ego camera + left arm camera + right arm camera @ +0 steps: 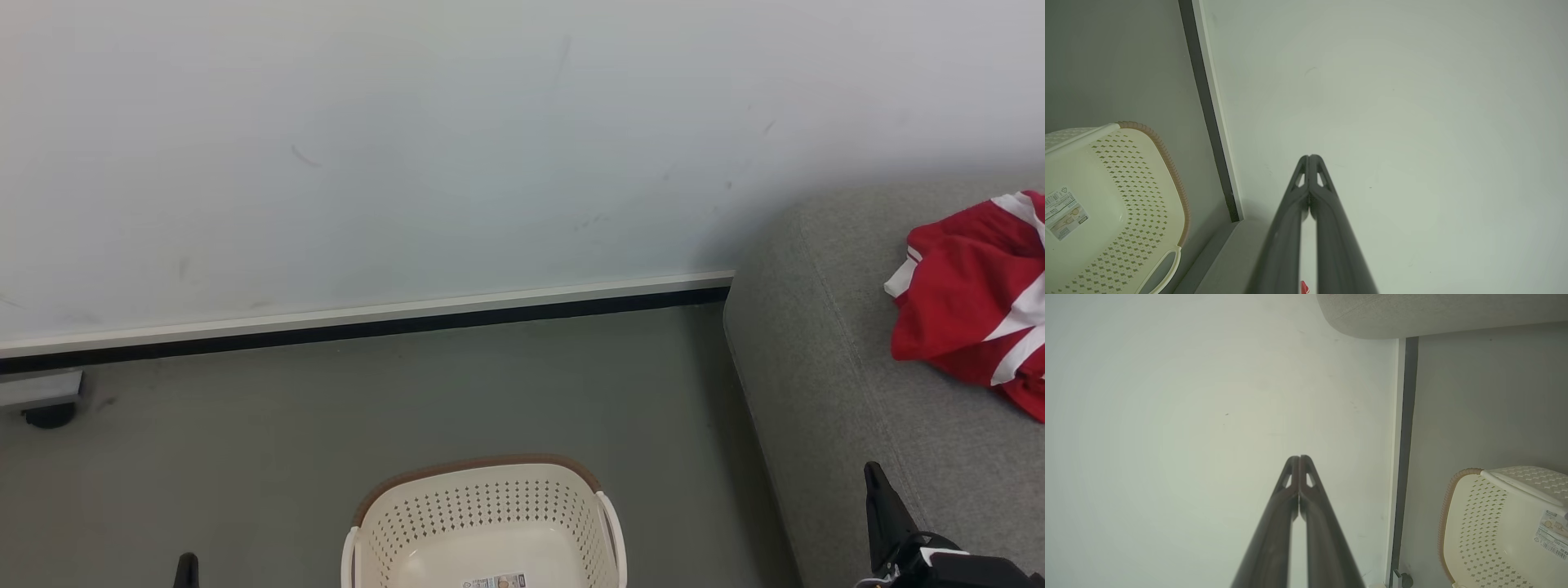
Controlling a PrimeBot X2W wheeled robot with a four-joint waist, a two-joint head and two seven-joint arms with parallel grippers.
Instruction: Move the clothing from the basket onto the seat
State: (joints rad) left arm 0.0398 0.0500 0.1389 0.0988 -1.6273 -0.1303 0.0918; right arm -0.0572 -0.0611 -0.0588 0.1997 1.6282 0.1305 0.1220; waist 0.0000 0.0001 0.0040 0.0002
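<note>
Two claws, both fully closed, nothing gripped.

- left claw (1309, 157): in its wrist view the fingers are pressed together at the tips and aimed at the wall (1412, 122). In head view just a dark tip pokes up at the bottom edge, left of the basket (490, 502), with floor (326, 408) between them.
- right claw (1299, 457): same state, tips touching, with the wall behind. In head view it sits well right of the basket, over the front part of the seat (824, 367).

Basket stands upright on the floor. It is cream with perforated walls, a brown rim band on the far side and a handle on each side. Its inner bottom shows, with a printed label (495, 581) stuck on it. The bottom edge of head view cuts off its near half.

Clothing (971, 302) is red with white stripes, in a crumpled heap on the seat. It lies well right of the basket and farther back toward the wall, partly cut by the frame edge and apart from both claws.

Seat is grey-green with a rounded corner and a seam line along the top. It stands right of the basket with a strip of floor between, and its far corner reaches the baseboard (367, 314).

Baseboard is a pale strip over a dark one, running along the wall behind the basket and well apart from it. Far left of the basket, at the baseboard, a small dark caster (49, 415) sits under a grey bracket.
</note>
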